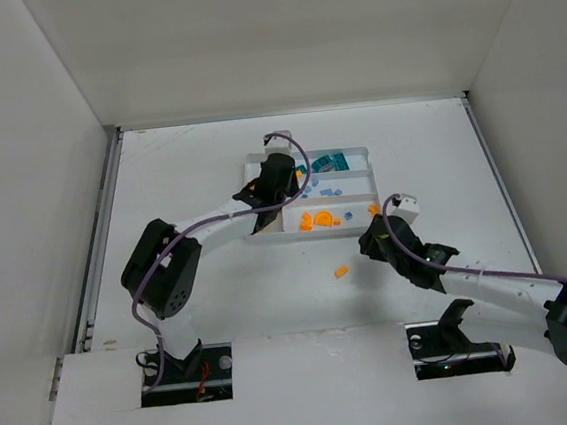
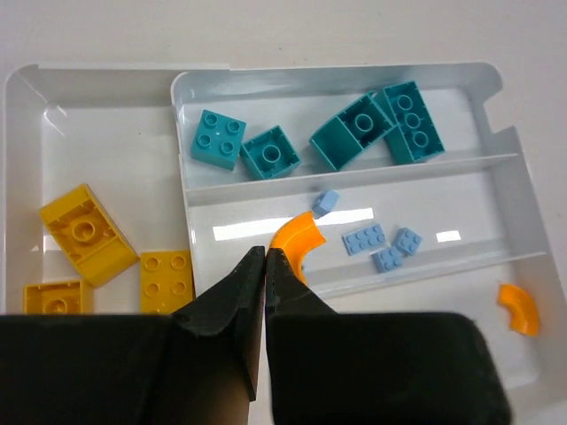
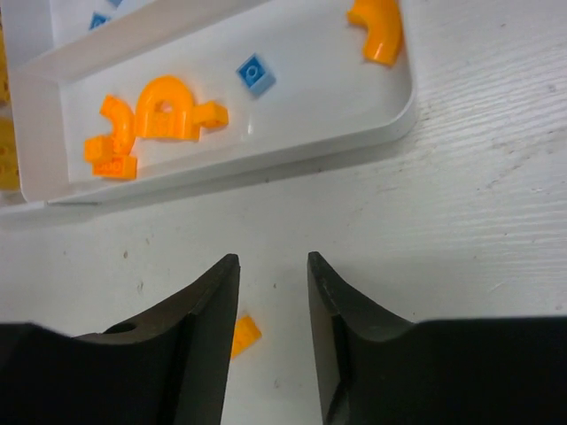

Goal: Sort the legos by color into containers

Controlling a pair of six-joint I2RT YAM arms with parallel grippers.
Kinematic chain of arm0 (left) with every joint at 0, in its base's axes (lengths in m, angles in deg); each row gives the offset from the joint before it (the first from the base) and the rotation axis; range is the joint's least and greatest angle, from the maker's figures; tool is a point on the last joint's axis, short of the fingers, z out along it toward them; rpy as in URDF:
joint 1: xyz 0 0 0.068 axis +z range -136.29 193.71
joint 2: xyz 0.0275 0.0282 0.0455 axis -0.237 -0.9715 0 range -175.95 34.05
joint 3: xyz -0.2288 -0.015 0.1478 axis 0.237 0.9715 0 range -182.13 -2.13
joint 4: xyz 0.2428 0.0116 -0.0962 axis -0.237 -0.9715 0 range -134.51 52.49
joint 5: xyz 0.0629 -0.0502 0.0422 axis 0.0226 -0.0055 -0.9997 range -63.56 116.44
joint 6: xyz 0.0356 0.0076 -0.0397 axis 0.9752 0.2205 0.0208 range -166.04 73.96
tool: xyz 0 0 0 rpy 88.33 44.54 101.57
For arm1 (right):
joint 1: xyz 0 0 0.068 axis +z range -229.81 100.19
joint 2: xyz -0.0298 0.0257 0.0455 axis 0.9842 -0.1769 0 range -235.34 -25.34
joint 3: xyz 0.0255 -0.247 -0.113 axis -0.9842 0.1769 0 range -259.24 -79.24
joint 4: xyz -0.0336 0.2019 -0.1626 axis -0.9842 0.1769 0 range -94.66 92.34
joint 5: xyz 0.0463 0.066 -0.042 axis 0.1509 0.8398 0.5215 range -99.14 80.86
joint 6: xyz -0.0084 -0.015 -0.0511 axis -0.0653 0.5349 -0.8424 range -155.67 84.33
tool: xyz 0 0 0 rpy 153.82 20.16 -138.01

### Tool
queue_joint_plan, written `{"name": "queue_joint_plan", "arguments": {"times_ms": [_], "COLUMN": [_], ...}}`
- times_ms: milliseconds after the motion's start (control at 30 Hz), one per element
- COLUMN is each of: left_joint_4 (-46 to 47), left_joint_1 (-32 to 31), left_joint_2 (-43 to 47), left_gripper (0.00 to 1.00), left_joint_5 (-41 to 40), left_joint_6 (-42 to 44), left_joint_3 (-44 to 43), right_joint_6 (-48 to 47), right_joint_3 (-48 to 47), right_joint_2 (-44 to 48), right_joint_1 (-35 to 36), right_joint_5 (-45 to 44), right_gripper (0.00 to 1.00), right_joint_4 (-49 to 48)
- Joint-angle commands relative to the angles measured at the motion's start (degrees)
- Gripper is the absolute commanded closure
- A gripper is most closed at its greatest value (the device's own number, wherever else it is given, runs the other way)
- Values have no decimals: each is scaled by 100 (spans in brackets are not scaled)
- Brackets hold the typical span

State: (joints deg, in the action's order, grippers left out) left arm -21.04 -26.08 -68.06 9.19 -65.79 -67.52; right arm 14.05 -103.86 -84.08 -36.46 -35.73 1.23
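Across the white tray (image 2: 115,133) most of the sorting looks done to me. Yellow bricks (image 2: 87,232) sit in the tall section at the left of the left wrist view. Teal bricks (image 2: 273,151) fill the top long section, light blue bricks (image 2: 365,238) the middle one, and orange pieces (image 3: 164,108) the lowest. What I judge is left: an orange arch (image 2: 299,237) held in my left claw, a stray blue brick (image 3: 255,74) among the orange ones, and one loose orange brick (image 3: 245,335) on the worktop (image 3: 478,221) below the tray. My left arm (image 1: 205,230) reaches from lower left over the tray's left end. The left claw (image 2: 266,255) is pinched together with the arch between its tips. My right arm (image 1: 491,278) comes in from lower right. The right claw (image 3: 273,266) hangs low, jaws partly apart and empty, with the loose brick just beside its left-hand finger.
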Motion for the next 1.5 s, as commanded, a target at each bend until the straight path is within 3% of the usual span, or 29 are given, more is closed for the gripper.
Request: {"name": "queue_joint_plan", "arguments": {"times_ms": [0,167,467,867,1233,1467], "left_joint_4": [173,164,392,559,726,901], "left_joint_1": [-208,-463,-551,-622,-569,-543], "left_joint_2": [559,859,701,560,736,1332], "left_gripper": [98,98,97,94,84,80], "left_joint_5": [-41,-15,170,188,179,153], "left_joint_6": [-178,-424,-688,-732,-794,-864], "left_joint_3": [359,1000,1414,1643,1924,2222], "right_joint_6": [-356,-822,-1473,-1552,-1544,-1491], "right_joint_3": [-358,-912,-1879,-2354,-2618,-2671], "right_joint_2": [-128,-708,-1894,-3020,-3504,-3679], "right_joint_1": [-305,-630,-1000,-1070,-1132,-1211], "right_joint_5": [39,198,497,629,567,479], "right_gripper": [64,67,54,49,52,57], "right_joint_4": [-352,-598,-563,-440,-396,-308]}}
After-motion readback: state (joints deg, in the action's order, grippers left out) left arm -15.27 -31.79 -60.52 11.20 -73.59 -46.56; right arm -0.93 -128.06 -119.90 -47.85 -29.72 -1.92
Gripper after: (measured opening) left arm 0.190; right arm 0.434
